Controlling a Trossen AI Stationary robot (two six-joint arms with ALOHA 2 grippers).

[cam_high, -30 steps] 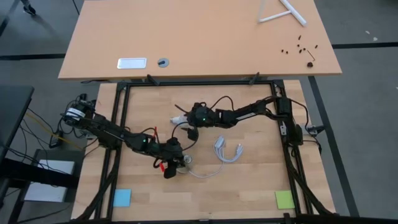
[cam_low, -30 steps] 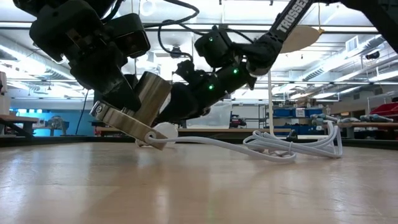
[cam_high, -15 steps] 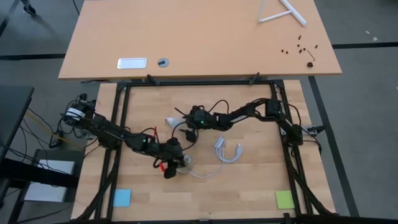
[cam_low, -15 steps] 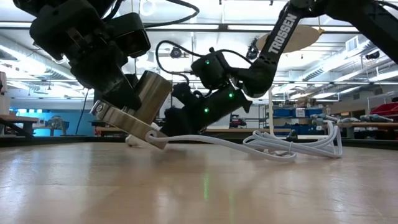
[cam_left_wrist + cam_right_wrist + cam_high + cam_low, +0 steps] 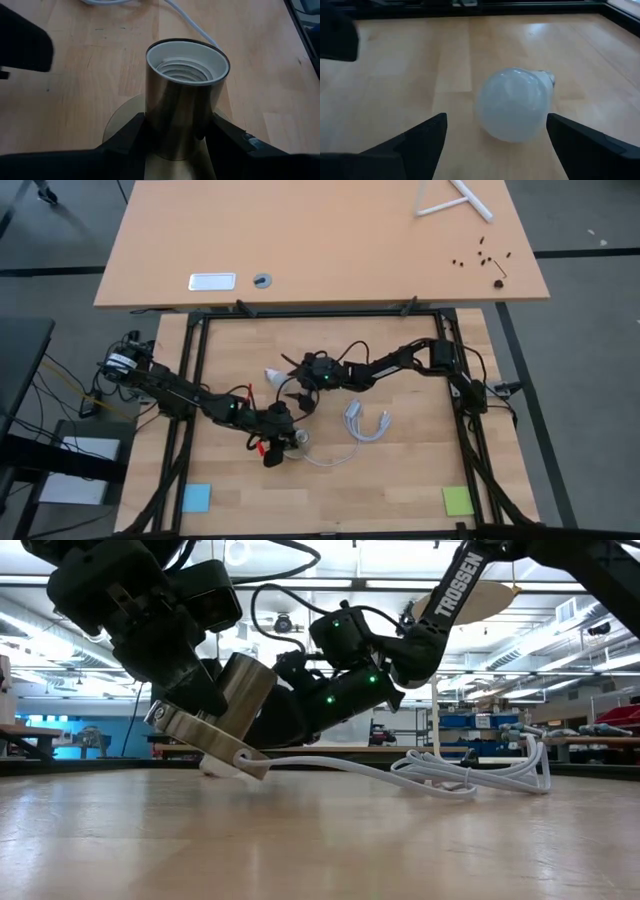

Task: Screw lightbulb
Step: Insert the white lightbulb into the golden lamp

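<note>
The white frosted lightbulb (image 5: 514,104) lies on its side on the wooden table (image 5: 395,75), its grey screw base (image 5: 548,77) pointing away from my right gripper. In the high view the lightbulb (image 5: 271,374) lies left of my right gripper (image 5: 292,372). My right gripper (image 5: 496,120) is open, with one finger on each side of the bulb and clear of it. My left gripper (image 5: 280,442) is shut on the brass-coloured socket (image 5: 185,85), whose white threaded mouth faces away from the wrist. My left gripper pinches the socket's round barrel (image 5: 175,135) between its two fingers (image 5: 131,137), low down near the base disc (image 5: 120,125). The fingers slant down from above. The socket is tilted, and the edge of its disc (image 5: 240,758) is just above the table.
The socket's white cable (image 5: 340,768) runs along the table to a coiled bundle with a plug (image 5: 366,421). A blue note (image 5: 196,497) and a green note (image 5: 457,500) lie near the front corners. A black frame (image 5: 190,380) rims the table.
My right gripper has gone toward the table's left edge. The lightbulb now lies farther toward that edge than a second ago. In the last half second the gripper has risen a little while the bulb has stayed put. My left gripper and the socket have kept still.
</note>
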